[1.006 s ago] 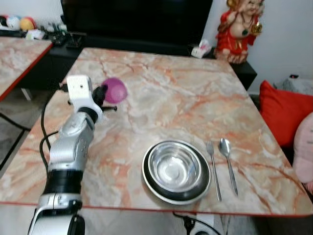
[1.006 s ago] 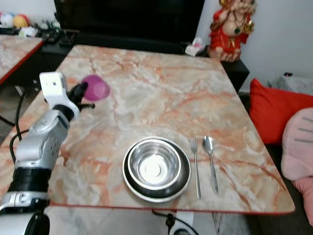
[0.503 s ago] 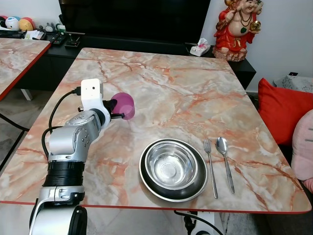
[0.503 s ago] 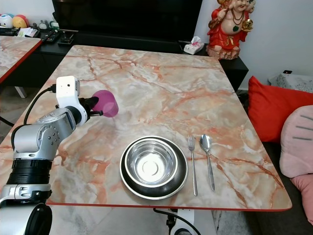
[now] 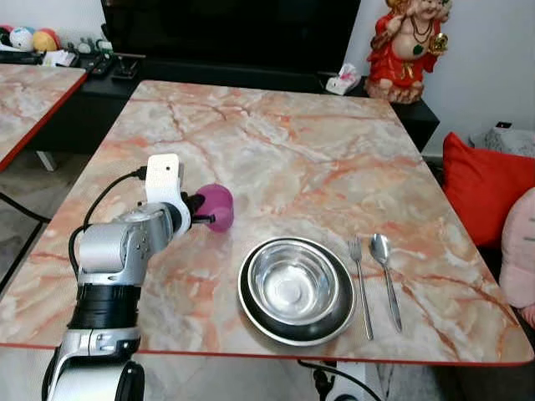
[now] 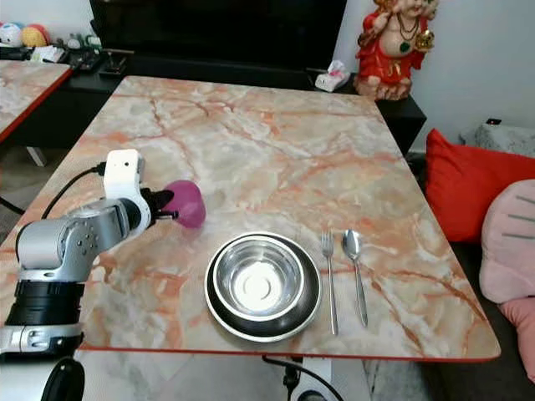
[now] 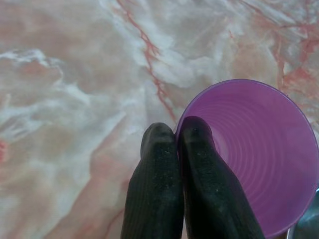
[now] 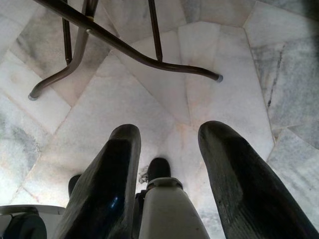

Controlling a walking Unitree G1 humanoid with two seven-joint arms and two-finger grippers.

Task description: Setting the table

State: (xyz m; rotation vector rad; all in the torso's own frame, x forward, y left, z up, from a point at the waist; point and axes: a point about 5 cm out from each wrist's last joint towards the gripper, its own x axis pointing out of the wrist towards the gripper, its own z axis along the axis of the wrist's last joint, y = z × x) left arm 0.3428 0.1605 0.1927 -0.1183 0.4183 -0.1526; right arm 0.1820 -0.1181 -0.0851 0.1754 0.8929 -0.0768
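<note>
Your left gripper pinches the rim of the purple plastic cup, holding it over the marble table, with the steel bowl to its right. Your right gripper hangs open above the floor. No writing is readable.

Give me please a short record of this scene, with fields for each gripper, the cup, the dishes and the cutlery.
left gripper: shut on the rim of the purple cup, over the marble table
right gripper: open, hanging idle above the tiled floor
purple cup: tilted, to the left of the steel bowl
steel bowl: sits inside a steel plate near the table's front edge
cutlery: fork and spoon side by side, right of the plate
</note>
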